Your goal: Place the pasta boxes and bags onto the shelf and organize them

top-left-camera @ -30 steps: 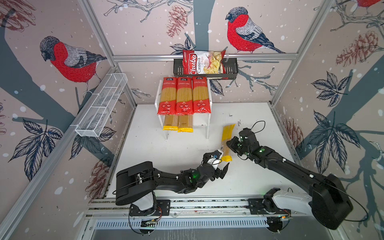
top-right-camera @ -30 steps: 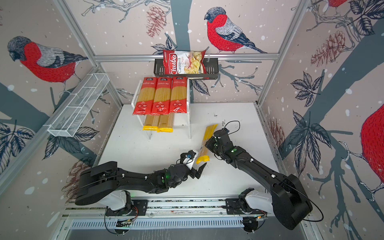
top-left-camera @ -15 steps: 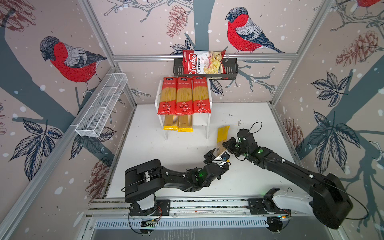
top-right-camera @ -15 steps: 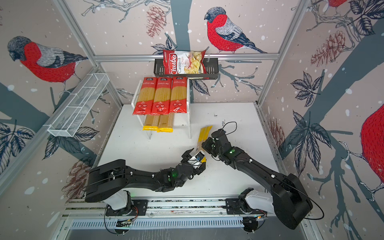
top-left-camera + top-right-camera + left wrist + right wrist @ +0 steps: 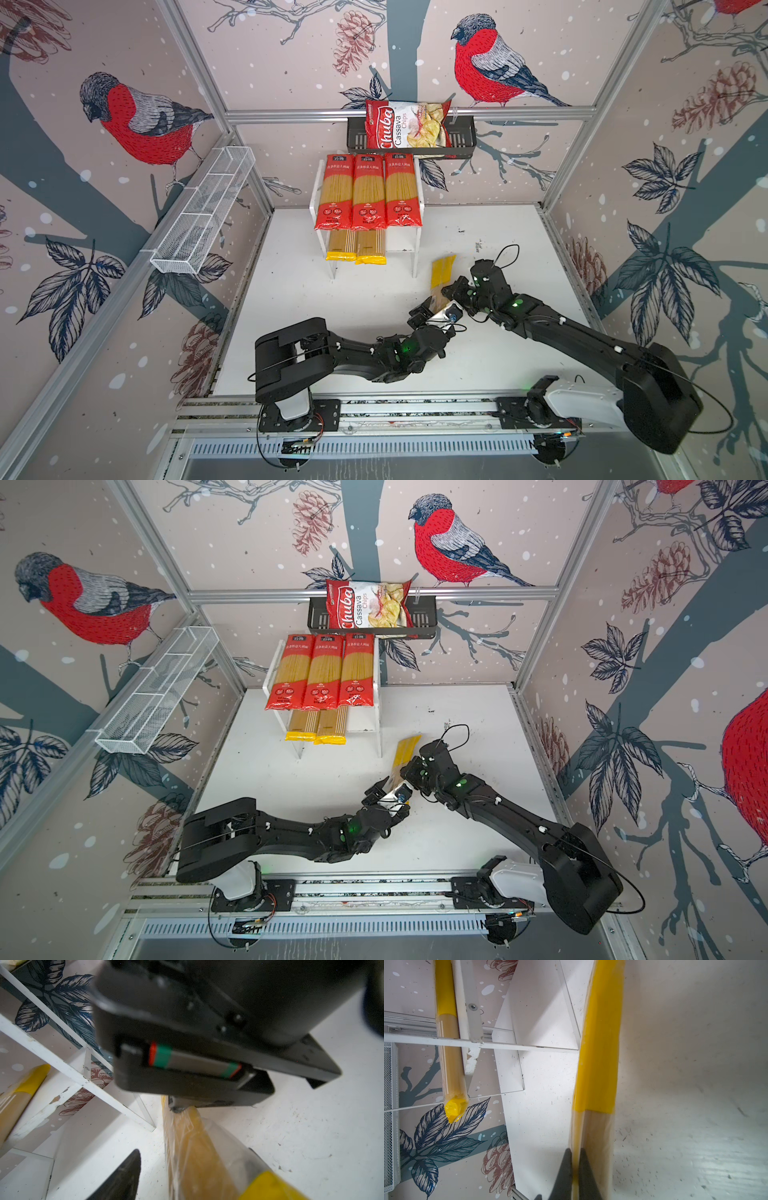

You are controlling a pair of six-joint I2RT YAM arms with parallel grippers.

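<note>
A yellow pasta packet (image 5: 442, 270) (image 5: 405, 750) hangs tilted above the table, right of the shelf. My right gripper (image 5: 451, 291) (image 5: 574, 1150) is shut on the packet's thin side edge (image 5: 598, 1064). My left gripper (image 5: 436, 309) (image 5: 193, 1150) straddles the packet's lower end (image 5: 197, 1157). It is open, with a gap between one finger (image 5: 126, 1176) and the wrap. The white shelf (image 5: 402, 241) (image 5: 361, 721) carries three red-ended packets (image 5: 368, 193) on top. Two yellow packets (image 5: 357, 249) lie on its lower tier.
A Cassava Chips bag (image 5: 407, 126) sits in the black wall basket (image 5: 461, 137) above the shelf. A white wire mesh tray (image 5: 203, 212) hangs on the left wall. The shelf's right leg (image 5: 415, 259) stands close to the held packet.
The right gripper has carried the packet left and tipped it steeper. The left gripper has come up around its lower end, and its jaws have narrowed.
</note>
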